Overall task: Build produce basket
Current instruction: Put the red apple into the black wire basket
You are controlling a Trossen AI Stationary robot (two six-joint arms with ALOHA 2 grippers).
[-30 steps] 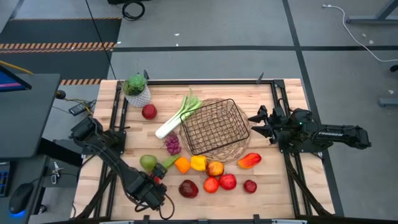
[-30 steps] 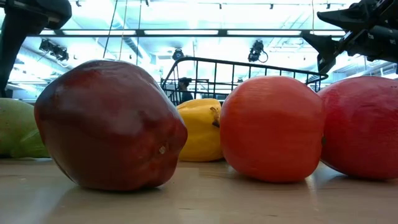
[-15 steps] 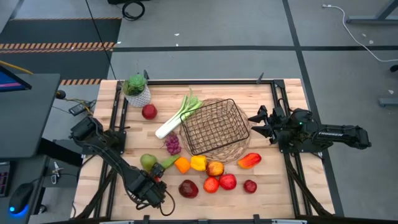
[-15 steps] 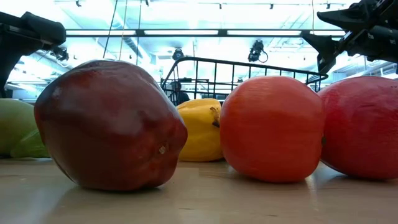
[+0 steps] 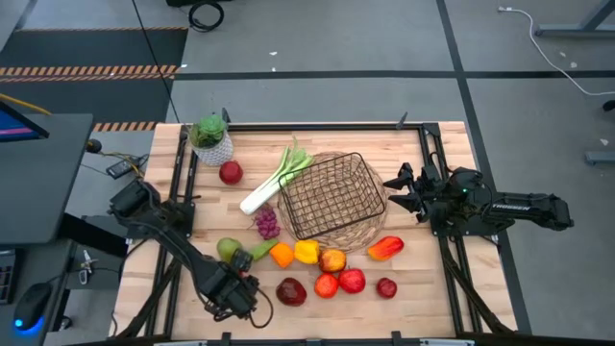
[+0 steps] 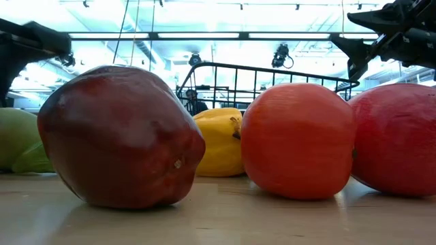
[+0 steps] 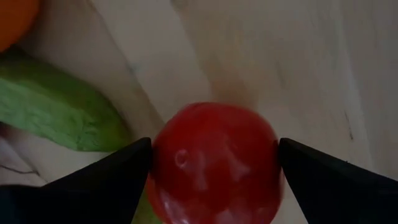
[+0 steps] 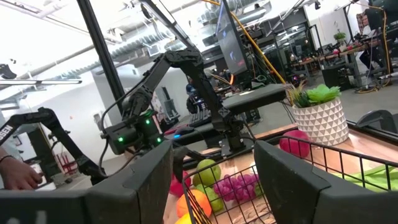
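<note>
The dark wire basket [image 5: 332, 200] stands on its round wicker base at mid table. Produce lies around it: a leek [image 5: 274, 183], grapes [image 5: 266, 223], a green pear [image 5: 228, 250], orange and yellow peppers [image 5: 294, 253] and several red fruits [image 5: 327, 284] near the front edge. My left gripper [image 5: 238, 284] points down at the front left. It is open, with a small round red fruit [image 7: 214, 168] held above the table between its fingers. My right gripper [image 5: 399, 187] hovers right of the basket, open and holding nothing. My left gripper holds the small red fruit from above, one fingertip [image 7: 134, 165] on each side of it. The fruit's sides [image 7: 155, 168] reach right up to both fingertips. The fruit is above the table.
A leafy plant in a white pot [image 5: 211, 139] stands at the far left corner, with a red apple [image 5: 231, 173] beside it. A green vegetable [image 7: 56, 115] lies close to the left fingers. Dark frame rails [image 5: 183, 183] run along both sides of the table.
My left gripper has rolled about its downward-pointing line with the small red fruit, and its fingers have stayed apart. The other produce, the basket and my right arm have kept still.
</note>
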